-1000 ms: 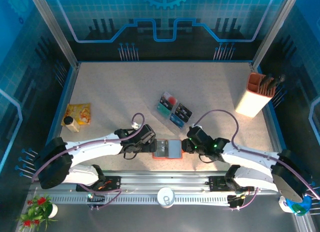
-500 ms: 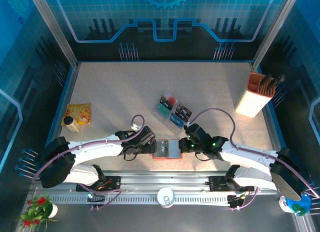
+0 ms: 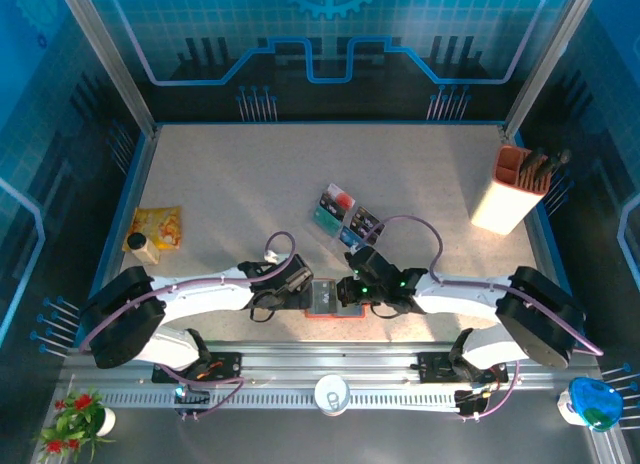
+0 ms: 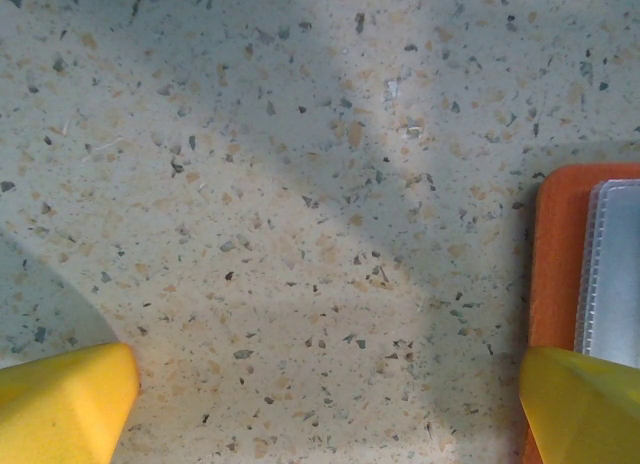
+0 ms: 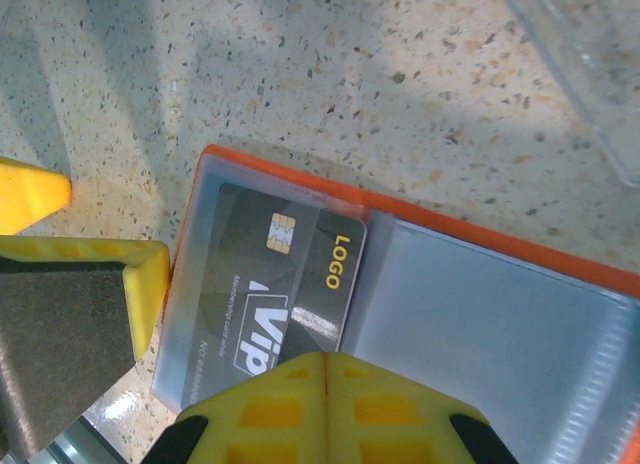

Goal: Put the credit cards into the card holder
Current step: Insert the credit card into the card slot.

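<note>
One black card [image 5: 275, 274] sat in the open wallet's [image 5: 470, 324] pocket. The right gripper [image 5: 325, 369], jaws pressed together, bore on the card's edge, likely to push it home. The left gripper [image 4: 330, 404], spread wide, seemed to pin the wallet's rim.

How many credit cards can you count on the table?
At least 6: a black card inside the card holder; a red-and-white card, teal card, two dark cards and blue card in the clear tray. Others may be hidden.
</note>
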